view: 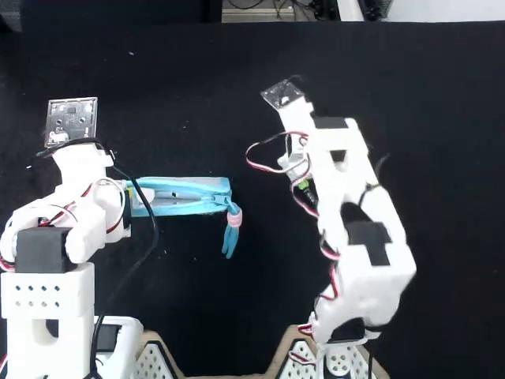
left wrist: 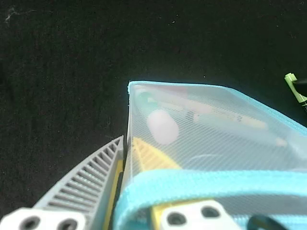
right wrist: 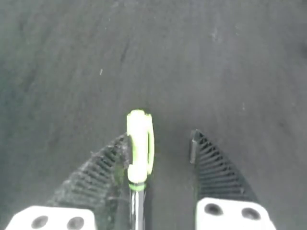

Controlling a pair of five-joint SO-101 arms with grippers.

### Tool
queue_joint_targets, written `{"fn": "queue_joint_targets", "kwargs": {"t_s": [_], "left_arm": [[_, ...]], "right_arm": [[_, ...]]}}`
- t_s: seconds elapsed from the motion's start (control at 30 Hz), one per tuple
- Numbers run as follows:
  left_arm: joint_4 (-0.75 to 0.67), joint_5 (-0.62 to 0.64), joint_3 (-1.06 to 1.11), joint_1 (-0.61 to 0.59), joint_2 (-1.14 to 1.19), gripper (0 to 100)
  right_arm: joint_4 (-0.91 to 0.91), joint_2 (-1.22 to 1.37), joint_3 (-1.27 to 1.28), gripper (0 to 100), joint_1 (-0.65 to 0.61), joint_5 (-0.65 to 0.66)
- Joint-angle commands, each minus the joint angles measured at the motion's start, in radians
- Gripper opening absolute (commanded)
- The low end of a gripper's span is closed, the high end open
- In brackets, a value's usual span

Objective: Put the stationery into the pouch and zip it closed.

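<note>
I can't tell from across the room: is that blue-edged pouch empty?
No, the left wrist view shows pens and a white-capped item lying inside the pouch, seen through its mesh wall.

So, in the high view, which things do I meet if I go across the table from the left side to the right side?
In order: left arm → blue pouch → blue pull strap hanging off its end → right arm.
</note>
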Motion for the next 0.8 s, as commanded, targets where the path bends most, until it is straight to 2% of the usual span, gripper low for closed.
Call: {"fn": "queue_joint_targets", "kwargs": {"t_s": [0.0,0.2,0.27,0.33,0.37,0.5,0.77], "left_arm": [[-0.003,0.006,0.045,-0.012,0.009,3],[-0.003,0.006,0.045,-0.012,0.009,3],[-0.003,0.006,0.045,-0.012,0.009,3],[-0.003,0.006,0.045,-0.012,0.009,3],[-0.003,0.006,0.045,-0.012,0.009,3],[-0.003,0.006,0.045,-0.012,0.009,3],[-0.003,0.006,0.045,-0.012,0.009,3]], "right_arm": [[-0.014,0.056,-0.104,19.1,-0.011,-0.002],[-0.011,0.124,-0.124,18.5,-0.011,0.0],[0.008,0.124,-0.125,11.5,-0.008,0.0],[0.014,0.124,-0.127,0.2,-0.006,0.0],[0.018,0.122,-0.127,2.5,-0.005,0.0],[0.06,0.074,-0.122,1.0,0.0,0.0],[0.213,-0.17,-0.111,1.0,0.031,-0.002]]}}
